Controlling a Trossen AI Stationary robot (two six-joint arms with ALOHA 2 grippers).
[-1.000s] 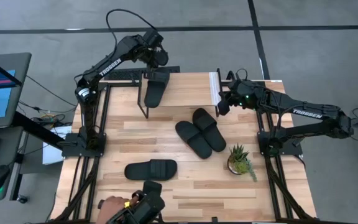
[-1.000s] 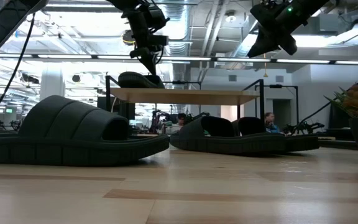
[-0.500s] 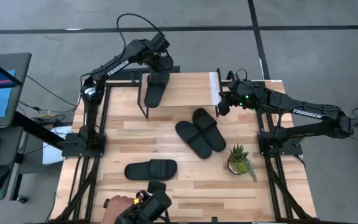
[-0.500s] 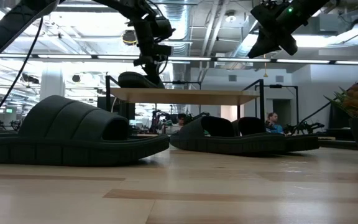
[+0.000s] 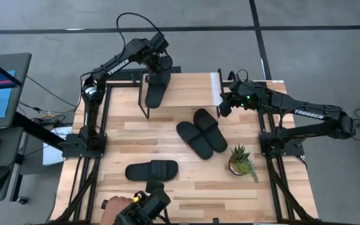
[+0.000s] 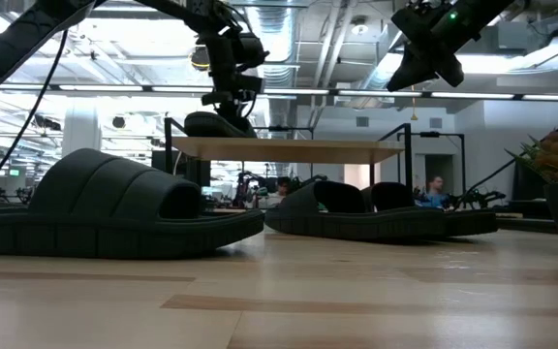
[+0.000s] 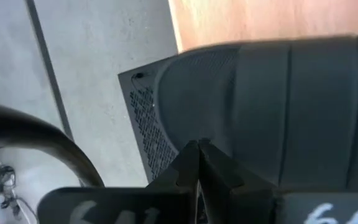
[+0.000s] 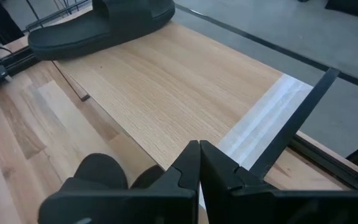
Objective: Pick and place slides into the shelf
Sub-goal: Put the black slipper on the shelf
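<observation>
1 slide [image 5: 157, 89] on shelf [image 5: 186, 90], both hands clenched empty, low view shows tabletop slides

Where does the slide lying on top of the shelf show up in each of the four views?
High view: slide on the shelf, upper middle, at the shelf's left end under the left gripper.
Low view: dark hump on the plank, left of centre.
Left wrist view: fills much of the right half, ribbed strap close up.
Right wrist view: far end of the plank.
Shared landmark: the shelf's light wood plank.
</observation>
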